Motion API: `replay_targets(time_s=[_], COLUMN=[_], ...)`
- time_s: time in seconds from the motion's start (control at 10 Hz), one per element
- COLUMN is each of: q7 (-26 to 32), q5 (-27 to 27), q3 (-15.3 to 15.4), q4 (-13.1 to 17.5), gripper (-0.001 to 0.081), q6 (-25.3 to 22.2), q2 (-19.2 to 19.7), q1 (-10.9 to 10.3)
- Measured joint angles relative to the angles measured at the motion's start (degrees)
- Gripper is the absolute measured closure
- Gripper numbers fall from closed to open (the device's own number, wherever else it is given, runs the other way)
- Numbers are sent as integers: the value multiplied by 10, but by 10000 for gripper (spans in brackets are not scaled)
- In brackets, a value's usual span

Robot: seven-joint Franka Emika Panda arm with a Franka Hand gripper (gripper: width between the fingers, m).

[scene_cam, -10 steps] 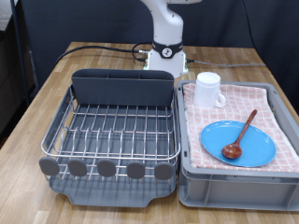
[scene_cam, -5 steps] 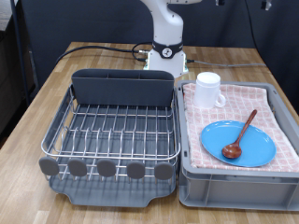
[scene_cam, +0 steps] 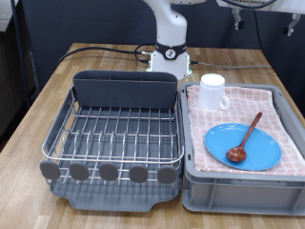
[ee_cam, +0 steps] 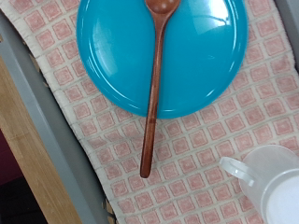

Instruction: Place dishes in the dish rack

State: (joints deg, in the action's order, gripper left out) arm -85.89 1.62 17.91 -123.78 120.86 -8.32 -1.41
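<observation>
— While the rack point(scene_cam: 112, 134) sits bare at left, where are the dishes?
— Plate point(scene_cam: 244, 147), spoon point(scene_cam: 245, 138) and mug point(scene_cam: 212, 92) lie in the cloth-lined bin point(scene_cam: 286, 176); pincer point(scene_cam: 255, 8) top right, spread wide.

Above the grey plastic bin lined with pink checked cloth point(scene_cam: 291, 143) you have open air for a straight descent; only the bin's raised walls hem it in. Inside, the small brown wooden spoon point(scene_cam: 245, 136) lies across the round flat light-blue plate point(scene_cam: 243, 146), its handle running off the rim towards the white handled mug point(scene_cam: 212, 93), which stands upside down near that handle's end. The silver wire-grid dish rack point(scene_cam: 116, 134) is open from above; its tall dark grey back compartment point(scene_cam: 127, 90) blocks a low approach from the exterior view's top.
</observation>
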Motion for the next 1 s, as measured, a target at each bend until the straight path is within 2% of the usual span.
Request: replay_targets(time_s=[0.5,0.6,0.8,1.0], q7=[0,0,-20,-79], q5=[-7,-7,-66,-126], q3=[8,8,17,33], q4=[-41,-40,-40,-40], gripper=[4,4,4,4], q6=[96,92,96,136], q2=[38,38,48,82], q1=[0,0,-1,-8])
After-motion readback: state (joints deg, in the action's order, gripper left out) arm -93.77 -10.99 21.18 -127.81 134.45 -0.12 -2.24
